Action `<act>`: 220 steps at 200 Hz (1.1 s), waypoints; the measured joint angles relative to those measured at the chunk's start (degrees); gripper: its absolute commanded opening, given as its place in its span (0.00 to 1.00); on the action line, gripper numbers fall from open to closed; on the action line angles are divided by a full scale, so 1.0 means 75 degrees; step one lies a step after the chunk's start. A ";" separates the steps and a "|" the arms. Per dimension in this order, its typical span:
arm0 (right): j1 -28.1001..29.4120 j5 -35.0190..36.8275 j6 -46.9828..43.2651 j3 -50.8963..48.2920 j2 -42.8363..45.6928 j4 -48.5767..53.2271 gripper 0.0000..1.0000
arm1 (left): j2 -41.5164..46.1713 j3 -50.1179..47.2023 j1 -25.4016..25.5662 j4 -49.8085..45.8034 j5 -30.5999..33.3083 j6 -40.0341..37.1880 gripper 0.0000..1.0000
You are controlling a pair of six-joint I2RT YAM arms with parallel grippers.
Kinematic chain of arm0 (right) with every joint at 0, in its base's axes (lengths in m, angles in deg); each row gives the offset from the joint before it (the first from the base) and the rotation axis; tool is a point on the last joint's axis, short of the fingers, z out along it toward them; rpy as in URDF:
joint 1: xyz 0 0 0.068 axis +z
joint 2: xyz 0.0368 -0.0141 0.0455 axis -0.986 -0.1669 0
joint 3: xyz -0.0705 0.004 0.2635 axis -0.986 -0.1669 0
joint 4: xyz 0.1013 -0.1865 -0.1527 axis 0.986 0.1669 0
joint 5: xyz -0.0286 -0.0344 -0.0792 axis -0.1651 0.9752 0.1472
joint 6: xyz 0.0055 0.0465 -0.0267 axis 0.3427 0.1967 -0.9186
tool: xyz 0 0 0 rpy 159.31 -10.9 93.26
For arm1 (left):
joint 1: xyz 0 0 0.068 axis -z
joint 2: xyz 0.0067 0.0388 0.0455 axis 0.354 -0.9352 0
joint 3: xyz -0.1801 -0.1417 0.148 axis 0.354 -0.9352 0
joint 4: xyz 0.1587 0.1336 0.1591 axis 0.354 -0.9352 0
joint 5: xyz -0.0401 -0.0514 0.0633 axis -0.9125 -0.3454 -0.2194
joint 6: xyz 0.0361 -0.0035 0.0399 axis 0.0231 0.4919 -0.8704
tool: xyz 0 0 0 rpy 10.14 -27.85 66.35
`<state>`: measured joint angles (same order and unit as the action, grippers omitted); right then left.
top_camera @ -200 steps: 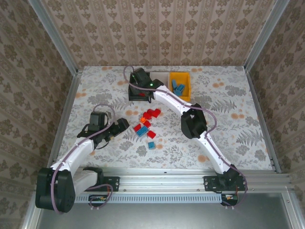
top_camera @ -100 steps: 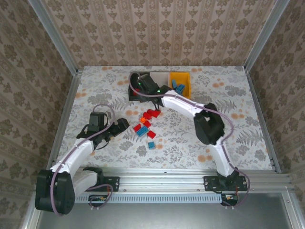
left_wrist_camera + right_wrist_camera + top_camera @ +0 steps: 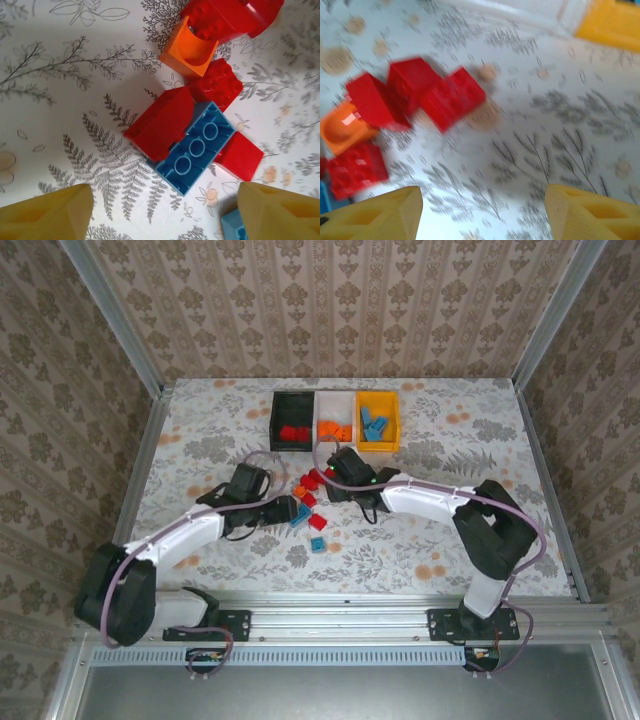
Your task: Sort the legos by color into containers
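My left gripper (image 3: 162, 207) hangs with jaws spread, holding nothing, over the blue brick (image 3: 196, 148) in the pile at mid-table. My right gripper (image 3: 482, 207), likewise spread and empty, hovers by red bricks (image 3: 437, 95) nearby. Red bricks touch the blue brick on both sides, so closing may pinch one too, and grippers this near could collide.

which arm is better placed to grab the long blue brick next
Left: the left gripper is open with the long blue brick just ahead; the right gripper faces red bricks.
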<state>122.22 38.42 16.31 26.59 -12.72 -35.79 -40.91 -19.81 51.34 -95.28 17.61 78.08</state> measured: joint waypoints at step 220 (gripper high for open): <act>-0.0271 0.0102 0.0134 -0.1055 0.1454 -0.0198 0.67 | -0.0976 0.0924 -0.0093 -0.0294 0.1565 -0.0702 0.79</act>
<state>120.18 39.19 17.32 18.67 -1.82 -37.27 -48.23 -12.88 50.64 -97.49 29.34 72.81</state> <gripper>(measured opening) 0.670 0.769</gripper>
